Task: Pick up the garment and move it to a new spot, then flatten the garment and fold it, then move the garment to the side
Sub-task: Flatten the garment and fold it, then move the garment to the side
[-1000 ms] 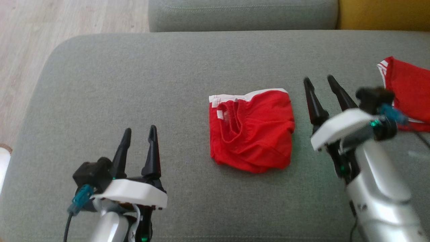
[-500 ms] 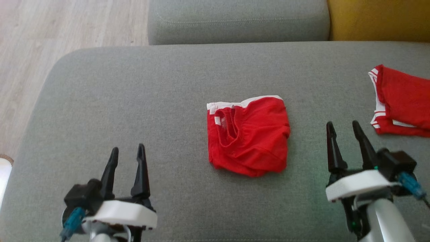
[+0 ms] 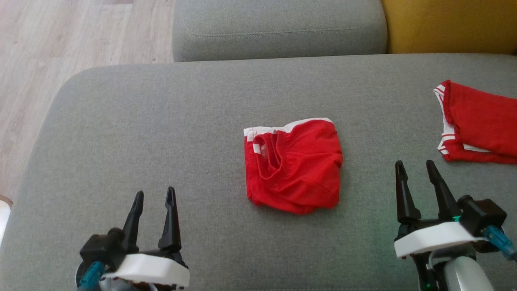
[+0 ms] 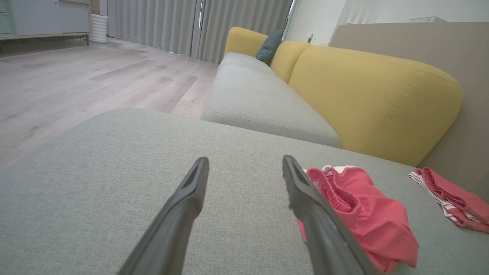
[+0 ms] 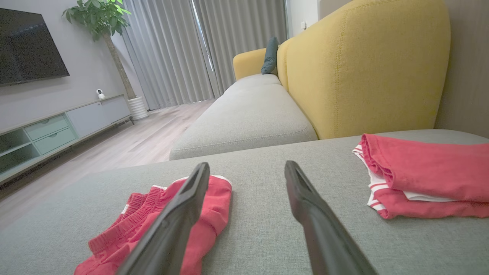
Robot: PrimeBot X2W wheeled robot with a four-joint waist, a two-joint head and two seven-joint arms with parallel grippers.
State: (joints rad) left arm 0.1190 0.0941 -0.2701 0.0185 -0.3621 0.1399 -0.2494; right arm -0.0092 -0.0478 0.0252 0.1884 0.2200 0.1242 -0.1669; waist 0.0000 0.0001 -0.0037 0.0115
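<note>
Left end effector (image 3: 155, 190) and right end effector (image 3: 415, 162) are held spread and empty at the lower corners, seemingly so the rumpled garment (image 3: 295, 165) mid-frame is flanked, unobstructed.

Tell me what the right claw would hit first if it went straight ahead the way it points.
Likely neither garment: the right claw points into the bare grey cushion between the red shorts and the folded red garment; depth unclear.
</note>
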